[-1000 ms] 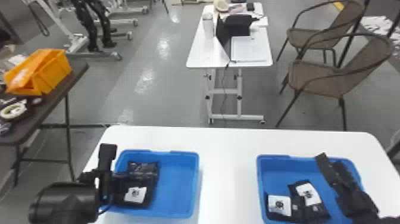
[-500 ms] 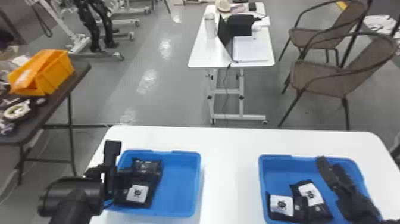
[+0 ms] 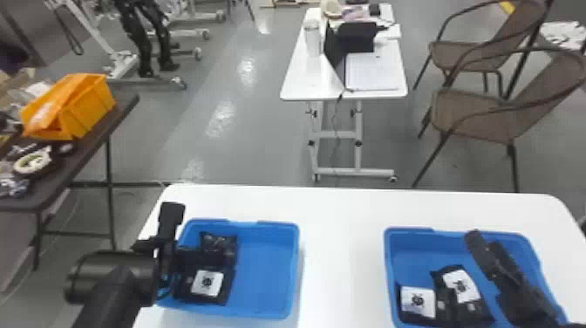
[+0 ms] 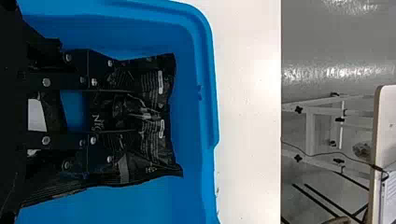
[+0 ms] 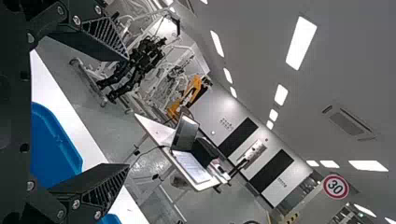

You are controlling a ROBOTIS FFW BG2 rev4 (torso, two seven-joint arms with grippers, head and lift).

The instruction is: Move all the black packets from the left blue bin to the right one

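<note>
Since the left gripper (image 4: 133, 111) has its fingers parted right at the rear black packet (image 4: 159, 102), I'd say the step here is getting a proper pinch on it. Black film shows between them, but I see no clear squeeze, so I'm calling it still closing on the packet. That packet lies in the left blue bin (image 3: 285, 270), and the labelled packet (image 3: 208, 283) is just in front of it. The right gripper (image 5: 128, 112) is spread wide with nothing in it, over the right blue bin (image 3: 396, 261), where at least two more packets (image 3: 461, 285) lie.

Handling-wise, it looks like light, crinkly pouch stuff, so prob soft and a bit slippery, not really fragile. I'd grab across the middle and get a decent fold between the pads, cos a nip at the flat end seal might just slide off. Might snag the neighbour too, they're that close.

Both bins sit on a smooth white table (image 3: 344, 244), well apart. Room's a workshop or lab kinda place: shiny grey floor (image 3: 218, 144), brown chairs (image 3: 479, 115), a laptop (image 5: 186, 133) on a small desk, and an orange bin (image 3: 89, 109) off on a dark side table (image 3: 87, 152), nowhere near the job imo
</note>
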